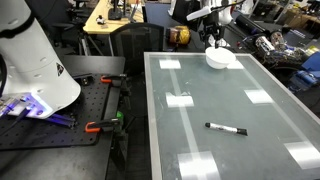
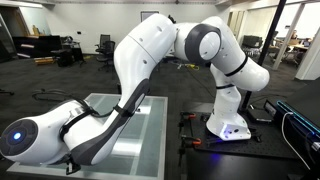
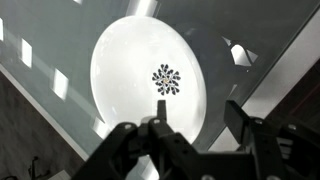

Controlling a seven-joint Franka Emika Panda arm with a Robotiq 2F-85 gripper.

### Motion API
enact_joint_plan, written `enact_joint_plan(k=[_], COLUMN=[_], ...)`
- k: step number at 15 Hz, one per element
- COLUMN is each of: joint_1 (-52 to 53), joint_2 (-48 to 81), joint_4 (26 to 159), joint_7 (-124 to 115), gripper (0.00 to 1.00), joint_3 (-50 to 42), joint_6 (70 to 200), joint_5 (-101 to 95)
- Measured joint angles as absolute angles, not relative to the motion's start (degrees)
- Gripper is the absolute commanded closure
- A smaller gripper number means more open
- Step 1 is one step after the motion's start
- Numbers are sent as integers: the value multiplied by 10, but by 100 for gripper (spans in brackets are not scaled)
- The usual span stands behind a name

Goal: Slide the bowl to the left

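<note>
The white bowl [image 1: 221,57] sits on the glass tabletop [image 1: 200,100] close to the far edge as an exterior view sees it, nearer one far corner than the middle of that edge. The pincer [image 1: 213,41] hangs right over the bowl's side that faces the far edge. In the wrist view the bowl fills much of the picture, round and shallow, with a small dark flower-like mark [image 3: 166,79] at its centre; whether that is a print or a reflection cannot be told. The pincer's jaws stand apart there, clamped on nothing: one of its fingers [image 3: 155,140] lies over the bowl's inside, the other beyond the rim, above bare glass. Whether either finger touches the bowl cannot be told. A black marker pen [image 1: 226,129] lies flat well apart from the bowl, in the half of the tabletop towards the near edge. Beside the tabletop's long side, orange-handled clamps [image 1: 97,127] rest on a dark base plate near the white robot base [image 1: 35,60]
</note>
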State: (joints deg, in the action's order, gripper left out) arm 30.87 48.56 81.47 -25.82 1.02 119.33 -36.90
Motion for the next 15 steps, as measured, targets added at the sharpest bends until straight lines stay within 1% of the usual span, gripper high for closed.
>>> enact_joint_plan(k=[1, 8, 15], joint_1=[310, 314, 289], joint_2=[486, 470, 381], joint_4=[814, 813, 875], joint_7=[-258, -258, -264], gripper=[0, 0, 0], joint_3=[10, 10, 10], joint_6=[1192, 1183, 1183], joint_5=[-369, -369, -353])
